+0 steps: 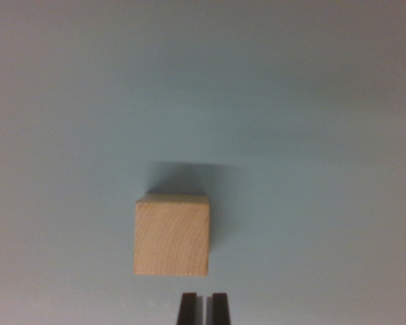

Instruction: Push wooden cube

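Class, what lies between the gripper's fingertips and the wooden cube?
Nothing: in the wrist view only a bare strip of blue surface separates the gripper from the wooden cube.

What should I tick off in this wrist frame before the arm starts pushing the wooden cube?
1. Cube in view: ok. The wooden cube is fully visible on the pale blue surface.
2. Gripper closed for pushing: ok. The gripper fingertips stand nearly together, holding nothing.
3. Alignment: not ok. The fingertips sit toward the wrist view's right of the cube's centre, near its right edge.
4. Contact: not yet. A strip of surface shows between fingertips and cube, but height is unclear.
5. Path beyond the cube: ok. Only bare surface and the cube's shadow show there.
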Available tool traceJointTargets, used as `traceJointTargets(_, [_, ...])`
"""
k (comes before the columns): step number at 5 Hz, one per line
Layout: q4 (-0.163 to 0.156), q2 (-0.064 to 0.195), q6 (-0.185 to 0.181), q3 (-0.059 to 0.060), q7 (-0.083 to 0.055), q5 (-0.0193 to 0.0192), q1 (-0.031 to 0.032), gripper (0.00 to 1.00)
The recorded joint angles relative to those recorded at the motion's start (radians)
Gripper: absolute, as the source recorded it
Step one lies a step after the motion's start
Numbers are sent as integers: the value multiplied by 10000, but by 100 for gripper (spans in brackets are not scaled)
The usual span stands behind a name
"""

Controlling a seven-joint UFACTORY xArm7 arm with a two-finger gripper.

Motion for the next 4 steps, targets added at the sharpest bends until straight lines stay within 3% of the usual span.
traceJointTargets(1, [-422,102,-473,16,16,4,24,0])
traceJointTargets(2, [-422,102,-473,16,16,4,24,0])
traceJointTargets(3, [-805,195,-903,30,30,8,47,0])
traceJointTargets(4, [-805,195,-903,30,30,8,47,0])
